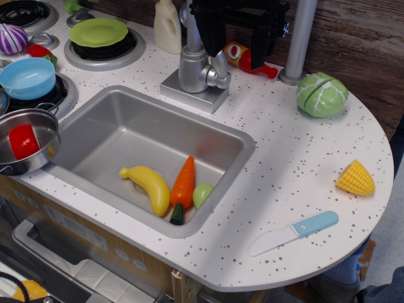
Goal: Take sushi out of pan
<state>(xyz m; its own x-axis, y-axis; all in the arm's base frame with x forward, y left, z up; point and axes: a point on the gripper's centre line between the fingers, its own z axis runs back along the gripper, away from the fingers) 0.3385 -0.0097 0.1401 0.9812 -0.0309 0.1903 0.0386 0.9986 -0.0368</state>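
A toy kitchen bench seen from above, white with dark speckles, a steel sink sunk in its middle. At nine o'clock, at the bench's left edge, sits the pan — a small shiny steel pot, cut off partly by the frame's left side. Inside it lies the sushi, a chunky bright red piece resting against the pan's left inner wall. It looks like hard moulded plastic: probably light, stiff and a little slick, not fragile, so a firm pinch across its short width from above seems the surest hold, with one finger slipped between the piece and the wall. The pan itself looks light too and may slide or tip if nudged. The hand hangs at twelve o'clock, a dark block above the tap, well apart from the pan; its fingers merge into black shadow, so I cannot tell whether it is wide or narrow, and it appears to hold nothing. Just above the pan stands a blue bowl on a burner. In the sink lie a banana, a carrot and a small green piece. Hard to make out — the sushi's underside and far side, hidden by the pan's rim; the pan's handle, only a wire loop showing at its top; and a red bottle partly hidden behind the hand's fingers.
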